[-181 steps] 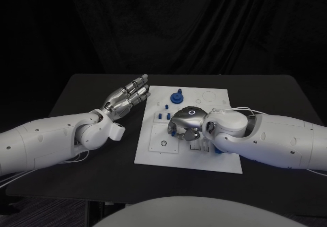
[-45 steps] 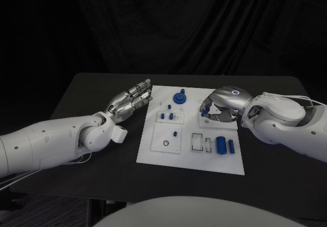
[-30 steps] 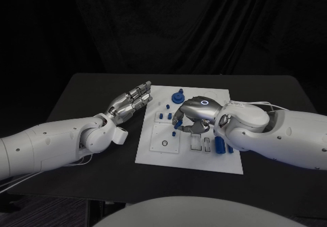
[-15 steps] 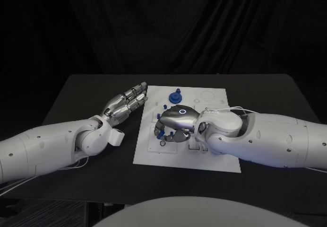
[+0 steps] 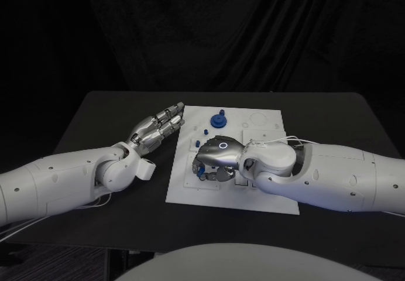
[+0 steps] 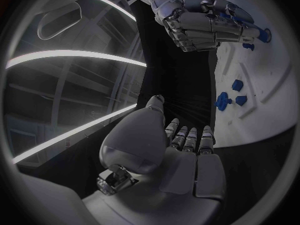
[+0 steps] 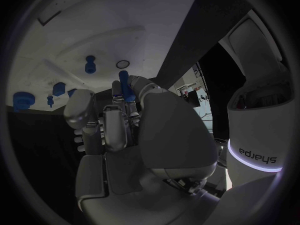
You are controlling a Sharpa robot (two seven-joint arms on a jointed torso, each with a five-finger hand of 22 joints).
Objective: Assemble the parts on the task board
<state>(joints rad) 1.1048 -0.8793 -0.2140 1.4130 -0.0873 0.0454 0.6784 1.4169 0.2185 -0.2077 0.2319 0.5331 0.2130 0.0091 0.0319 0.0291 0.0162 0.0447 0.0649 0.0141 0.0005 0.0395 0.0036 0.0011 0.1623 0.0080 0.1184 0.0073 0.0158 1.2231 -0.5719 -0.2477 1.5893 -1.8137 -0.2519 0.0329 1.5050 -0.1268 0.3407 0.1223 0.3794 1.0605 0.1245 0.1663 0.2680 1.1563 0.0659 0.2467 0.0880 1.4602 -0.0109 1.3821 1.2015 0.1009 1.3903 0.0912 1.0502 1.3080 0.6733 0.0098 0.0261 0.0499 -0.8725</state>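
On board (image 5: 253, 199): one held part (image 7: 124, 86).

Right hand (image 5: 218, 159) is curled palm-down, its fingers (image 7: 125, 92) pinching something small and blue. Left hand (image 5: 157, 127) lies flat, fingers straight and together, holding nothing.

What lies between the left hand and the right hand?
Head view: between left hand and right hand lie the task board's left side and small blue pegs.
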